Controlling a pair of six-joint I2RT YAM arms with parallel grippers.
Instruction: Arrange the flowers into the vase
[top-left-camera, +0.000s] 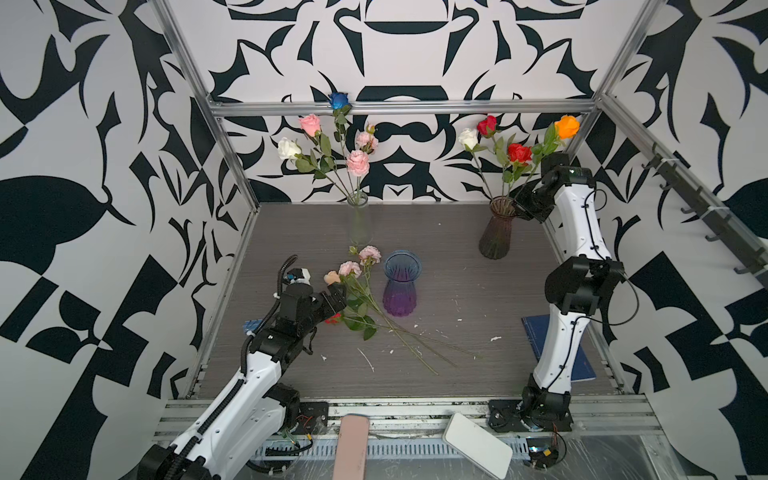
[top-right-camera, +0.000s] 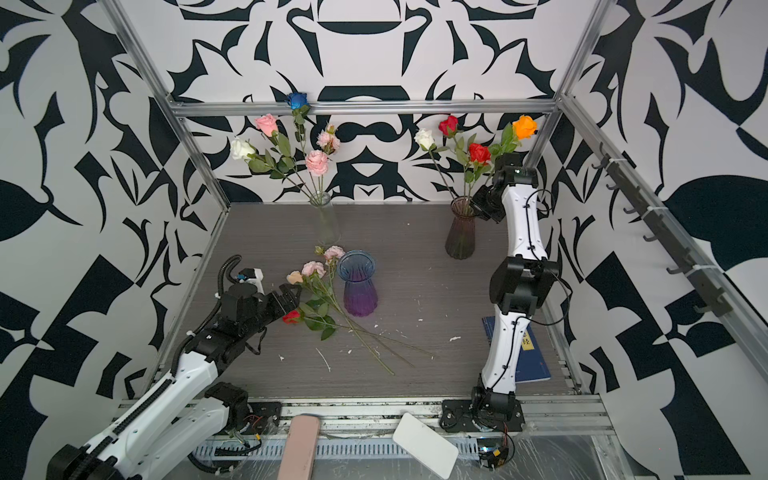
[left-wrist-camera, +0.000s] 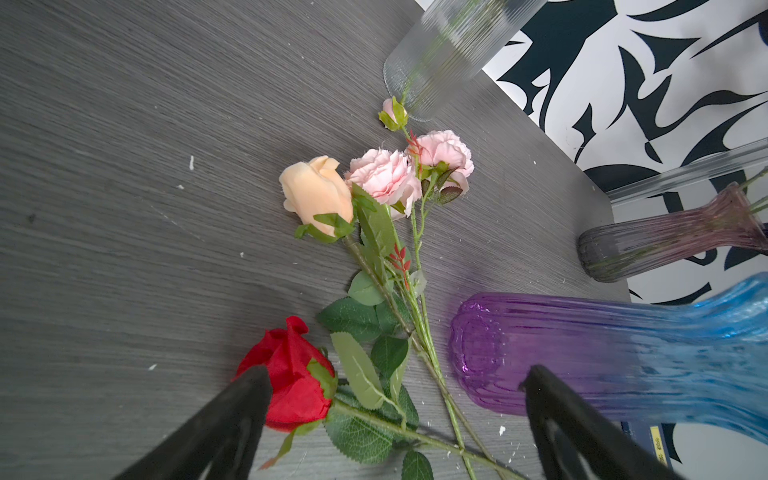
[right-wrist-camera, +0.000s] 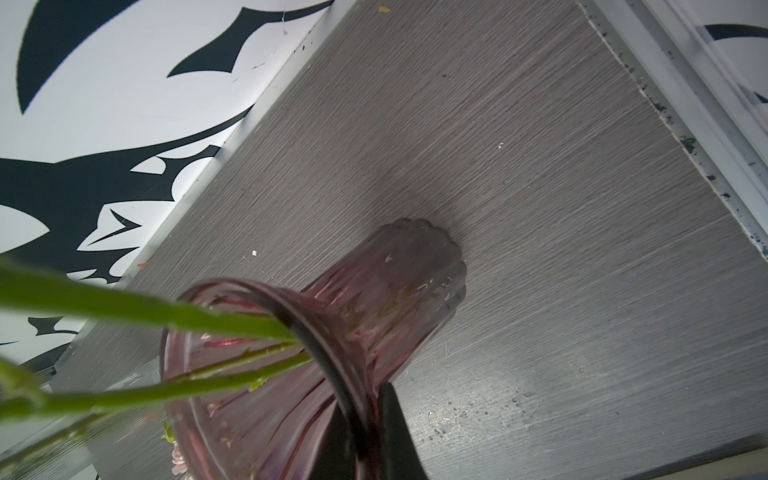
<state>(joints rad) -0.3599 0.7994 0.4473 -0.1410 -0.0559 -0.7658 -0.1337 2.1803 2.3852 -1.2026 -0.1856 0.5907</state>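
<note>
Red rose (left-wrist-camera: 291, 382) lies beside wide left end effector (left-wrist-camera: 395, 374); right end effector (top-left-camera: 516, 206) clamps smoky vase (top-left-camera: 496, 237).

No brand, number or sign legible anywhere. Only lettering: a yellow label (top-right-camera: 525, 337) on the blue book (top-right-camera: 537, 359), flat on the worktop (top-right-camera: 415, 291), well apart from the right jaws and nearer that arm's base. Characters too small to read; likewise blurred past the left jaws in the left wrist view.

Grey table (top-left-camera: 457, 291) bears clear vase (top-left-camera: 359, 224), purple vase (top-left-camera: 400, 295), smoky vase (top-left-camera: 496, 237), loose flowers (top-left-camera: 350, 269), book (top-right-camera: 536, 361).
</note>
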